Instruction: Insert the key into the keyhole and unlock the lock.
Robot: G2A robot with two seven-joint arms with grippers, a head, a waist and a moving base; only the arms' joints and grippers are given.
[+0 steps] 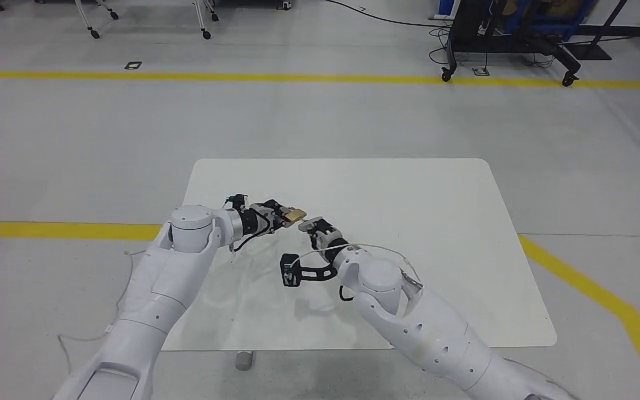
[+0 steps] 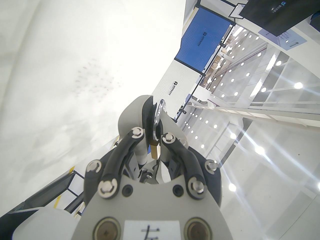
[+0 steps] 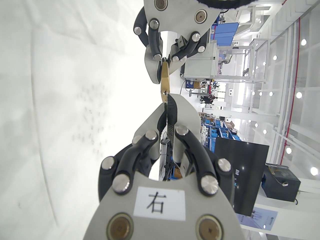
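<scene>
Lock: a brass padlock [image 3: 164, 79] is held in the air above the white table [image 1: 430, 200], between the two arms.
Left gripper [image 2: 156, 119]: its jaws are clamped on the silver shackle, and the lock's body [image 2: 160, 109] pokes out past the fingertips.
Right gripper [image 3: 167, 106]: its tip sits hard against the lock's free end with the jaws pressed nearly flat together. I take it they are pinching the key, though the pads hide most of it.
Keyhole: it is covered by the right fingertips, so I cannot tell how deep the key sits.
Stage: this looks like the insertion itself or the moment just before the turn, and the shackle looks not yet sprung.
Risk, misalignment: if the key meets the hole at a slight angle, pushing on could jam it or lever the lock round in the left jaws.
Risk, slipping: the key is thin and gripped by its edge, so a twist against a stiff cylinder could spin it between the pads instead of turning the lock.
Risk, dropping: both pieces are in mid-air, and either grip giving way sends brass down to the table.
Risk, half-seated turn: turning before the key is fully home would bind, and could bend the key.
</scene>
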